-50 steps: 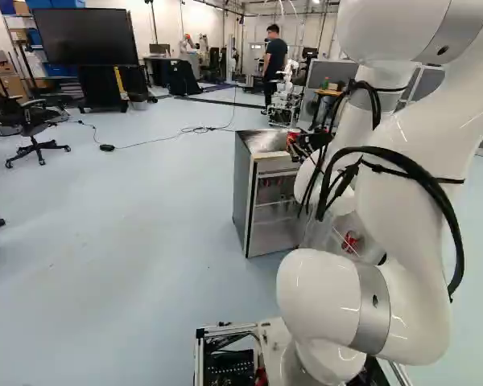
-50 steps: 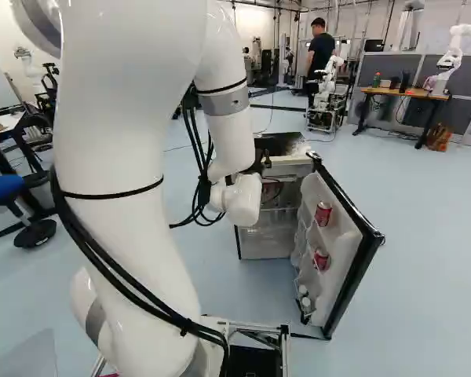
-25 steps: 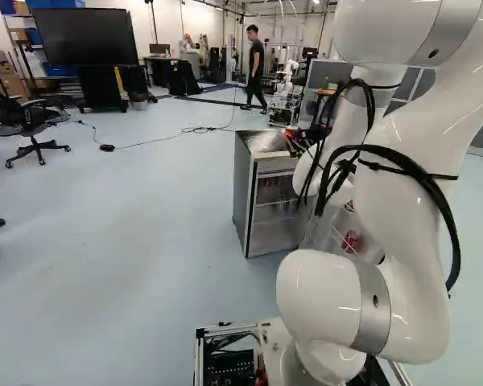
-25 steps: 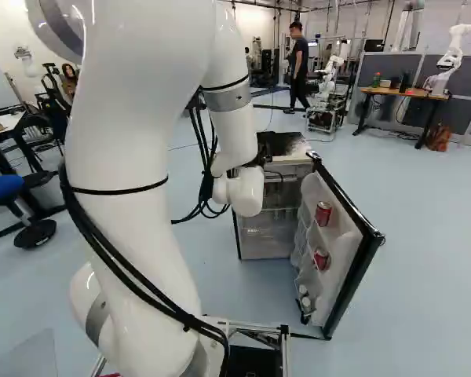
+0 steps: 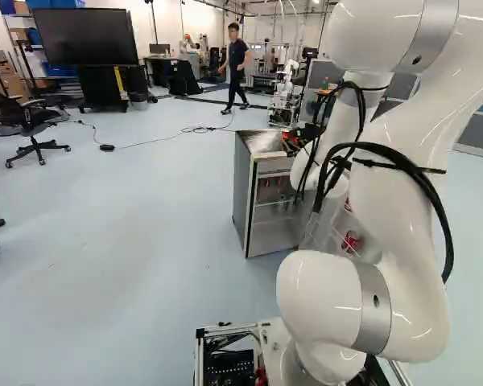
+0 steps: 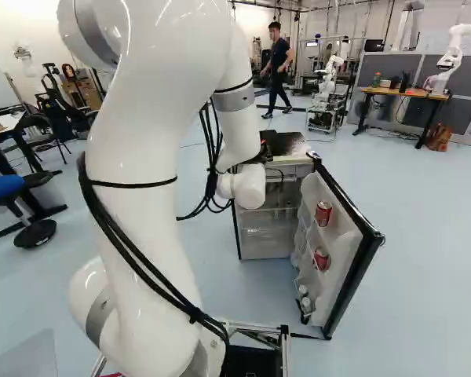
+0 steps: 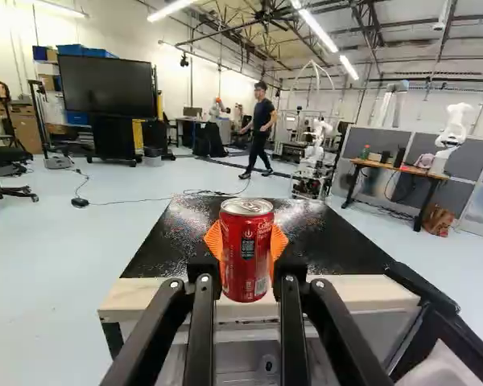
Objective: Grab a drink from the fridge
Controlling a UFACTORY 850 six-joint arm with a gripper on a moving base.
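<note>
Our end effector (image 7: 246, 246) pinches the red can (image 7: 248, 269) between its orange pads (image 7: 213, 240), long axis upright, crossing the fingers (image 7: 202, 330). The fridge's dark top (image 7: 173, 245) spreads just ahead, so we judge any forward carry needs lift first.

The fridge (image 5: 242, 193) is borne by the floor (image 5: 129, 241); two red cans (image 6: 323, 214) are held in its door shelves (image 6: 304, 263).

Open air above the fridge top (image 7: 171, 248), the swung-out door (image 6: 347, 253) a barrier to the right
</note>
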